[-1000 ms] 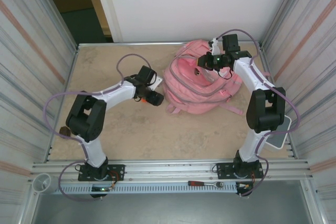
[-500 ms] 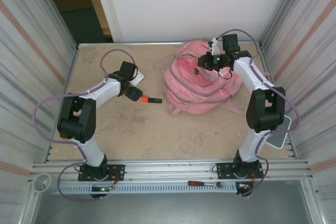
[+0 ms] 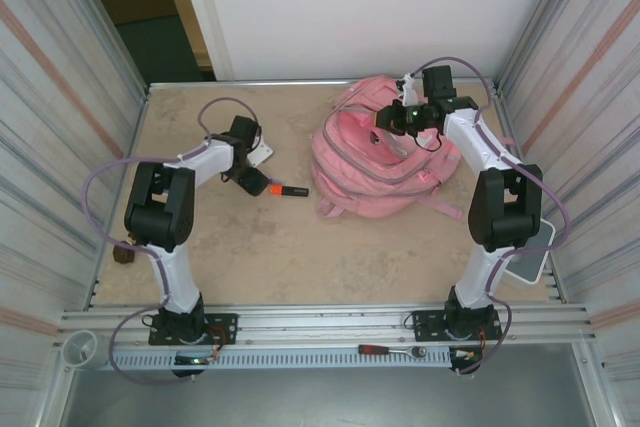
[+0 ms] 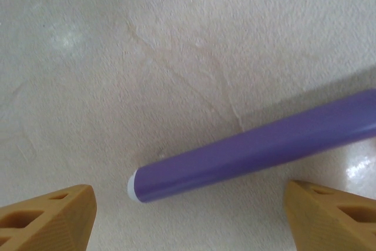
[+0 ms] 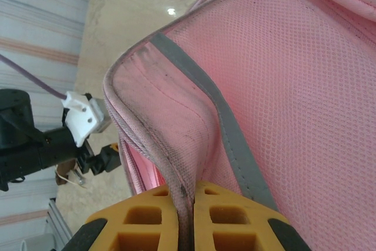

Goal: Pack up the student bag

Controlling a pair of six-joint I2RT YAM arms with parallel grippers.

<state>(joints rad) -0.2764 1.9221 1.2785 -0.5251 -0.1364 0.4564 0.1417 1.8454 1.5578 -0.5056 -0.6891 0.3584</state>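
One student bag [image 3: 375, 162], one purple pen [image 4: 252, 145]. The left gripper [image 4: 188, 198] gapes wide and empty, the pen at its twelve o'clock. The right gripper [image 5: 185, 210] pinches the bag's rim.

Robot test cell in a lab or workshop, beige desk [image 3: 300, 247] beneath the left jaws, pink bag beneath the right, ribbed metal walls [image 3: 60, 147] outboard of them, white panel [image 3: 350, 7] beyond, slotted aluminium rail [image 3: 330, 319] behind them carrying bolted arm bases [image 3: 185, 329], red-handled ratchet [image 3: 390, 351] alongside.
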